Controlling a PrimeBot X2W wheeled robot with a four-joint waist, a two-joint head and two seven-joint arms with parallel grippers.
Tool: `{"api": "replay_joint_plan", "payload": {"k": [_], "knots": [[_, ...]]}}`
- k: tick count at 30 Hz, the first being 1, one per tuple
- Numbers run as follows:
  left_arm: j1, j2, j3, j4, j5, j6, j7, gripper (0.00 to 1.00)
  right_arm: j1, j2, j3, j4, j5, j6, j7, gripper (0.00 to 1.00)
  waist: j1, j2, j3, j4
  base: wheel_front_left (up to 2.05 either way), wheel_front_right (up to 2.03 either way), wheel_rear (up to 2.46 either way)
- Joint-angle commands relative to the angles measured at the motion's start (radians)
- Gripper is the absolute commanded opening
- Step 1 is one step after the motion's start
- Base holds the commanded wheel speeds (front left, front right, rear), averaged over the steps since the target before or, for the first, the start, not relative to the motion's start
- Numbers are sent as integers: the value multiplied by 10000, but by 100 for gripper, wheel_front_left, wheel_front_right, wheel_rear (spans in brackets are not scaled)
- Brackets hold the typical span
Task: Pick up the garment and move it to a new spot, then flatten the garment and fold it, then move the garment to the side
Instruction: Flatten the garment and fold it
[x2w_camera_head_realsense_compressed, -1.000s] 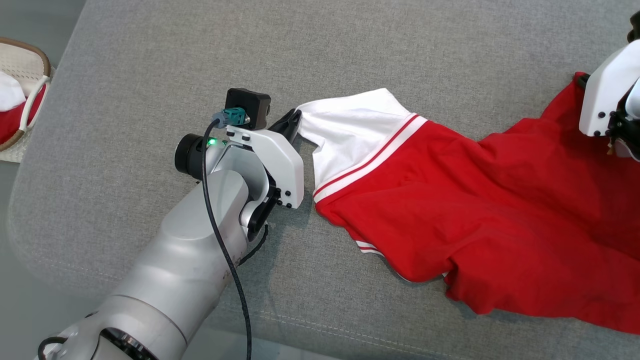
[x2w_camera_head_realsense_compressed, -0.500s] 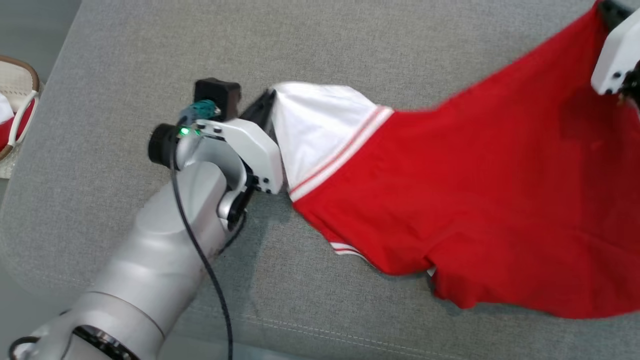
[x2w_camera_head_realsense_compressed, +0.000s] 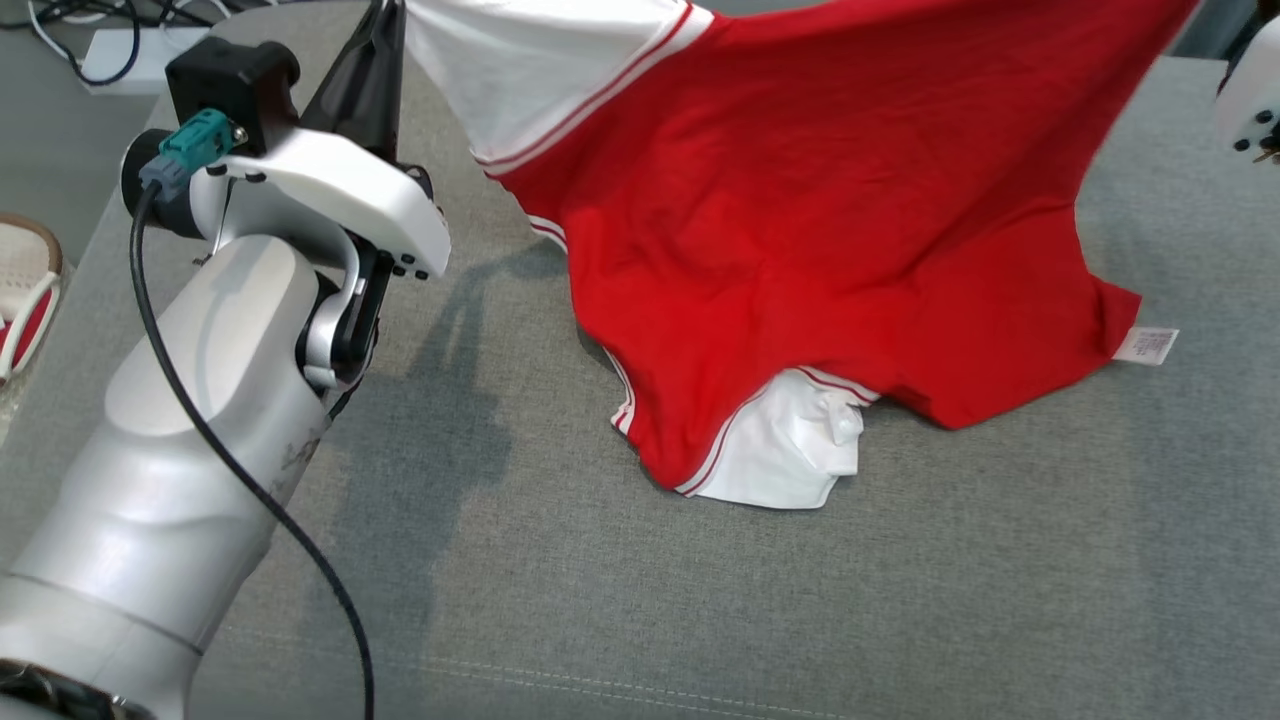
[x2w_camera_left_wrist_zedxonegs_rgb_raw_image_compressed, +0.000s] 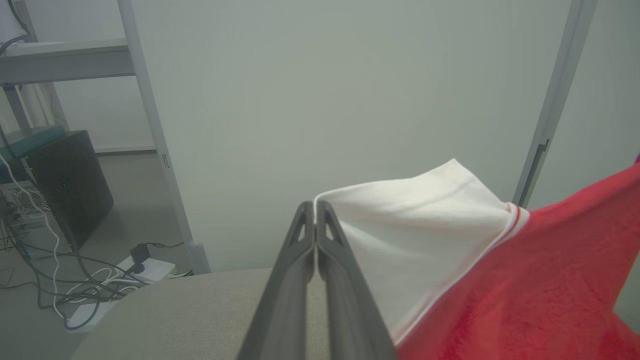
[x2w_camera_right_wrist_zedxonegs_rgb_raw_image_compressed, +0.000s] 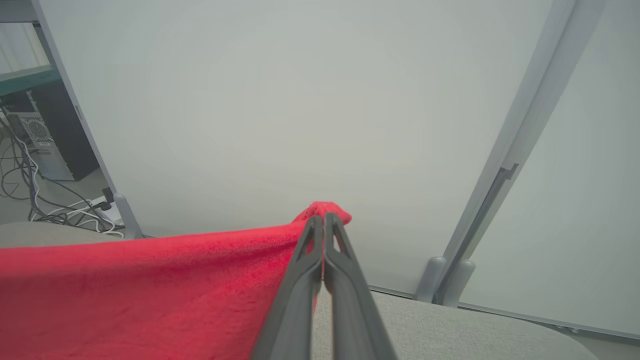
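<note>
In the head view, the red garment hangs stretched between the 2 arms. Its upper edge is lifted, while its lower part and 1 white sleeve rest on the grey cushion. A white label lies at its right corner. The left gripper pinches the other sleeve at the top left. In the left wrist view, the 2 dark fingers are pressed together on that sleeve's edge, above the cushion. In the right wrist view, the right gripper is clamped on a bunched red corner, with cloth running off to that view's left.
</note>
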Motion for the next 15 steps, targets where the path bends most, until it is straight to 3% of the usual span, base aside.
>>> {"api": "replay_joint_plan", "payload": {"k": [1, 9, 15], "knots": [[-201, 628, 446, -517, 205, 38, -86, 0, 196, -164, 77, -375, 144, -30, -254, 0, 0, -1, -254, -158, 0, 0, 0], [183, 1637, 965, -3614, 491, 337, 85, 0, 663, -1199, 20, -1933, 816, -30, -724, 0, 0, -1, -1837, -681, 0, 0, 0], [413, 2802, 1457, -6712, 551, 1307, 1101, 0, 1252, -2500, -631, -3959, 907, -30, 95, 0, 0, -1, -3122, -1253, 0, 0, 0]]}}
